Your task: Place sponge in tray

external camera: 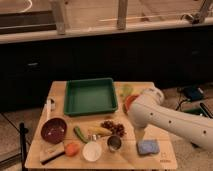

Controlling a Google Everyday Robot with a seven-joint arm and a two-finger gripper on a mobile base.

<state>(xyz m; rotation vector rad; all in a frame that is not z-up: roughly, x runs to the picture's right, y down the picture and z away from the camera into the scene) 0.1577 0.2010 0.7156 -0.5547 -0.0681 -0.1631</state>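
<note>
- The small blue-purple rectangular sponge (148,146) lies on the wooden table (125,159) at lower right, well apart from the large green plastic tray (90,97) at upper centre.
- The white arm's gripper (138,134) hangs just left of the sponge; I cannot tell whether it is open or closed.
- Risk: coming down off-centre, it may shove the sponge toward the table edge or bump the small steel cup (114,143).
- No writing can be read.

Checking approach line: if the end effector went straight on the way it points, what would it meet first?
End effector points down beside the sponge; probably its edge first, else bare tabletop. Depth unclear.
</note>
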